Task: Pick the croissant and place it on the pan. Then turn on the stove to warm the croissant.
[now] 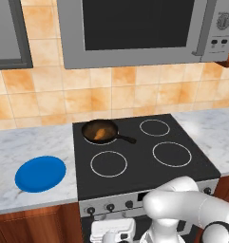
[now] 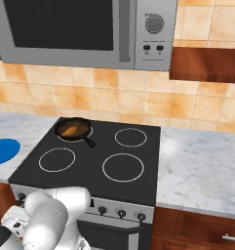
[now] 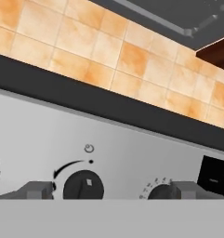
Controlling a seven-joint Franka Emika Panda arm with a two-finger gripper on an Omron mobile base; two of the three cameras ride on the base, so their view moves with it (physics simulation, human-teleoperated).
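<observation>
The golden croissant (image 1: 102,132) (image 2: 70,130) lies inside the small dark pan (image 1: 89,128) (image 2: 81,126), which sits on the back left burner of the black stove (image 1: 135,159) (image 2: 89,171). My gripper (image 3: 114,190) (image 1: 110,228) is low in front of the stove's silver front panel, open and holding nothing. In the hand view its two grey fingertips (image 3: 36,189) stand wide apart. A dark knob (image 3: 83,187) with a curved arrow above it lies between them, near the left one. A second knob (image 3: 159,191) sits beside the right fingertip.
A round blue plate (image 1: 40,173) (image 2: 2,150) rests on the marble counter (image 1: 21,142) left of the stove. A grey microwave (image 1: 135,28) (image 2: 80,29) hangs above the cooktop. More marble counter (image 2: 202,166) runs to the right, under a wooden cabinet (image 2: 206,63).
</observation>
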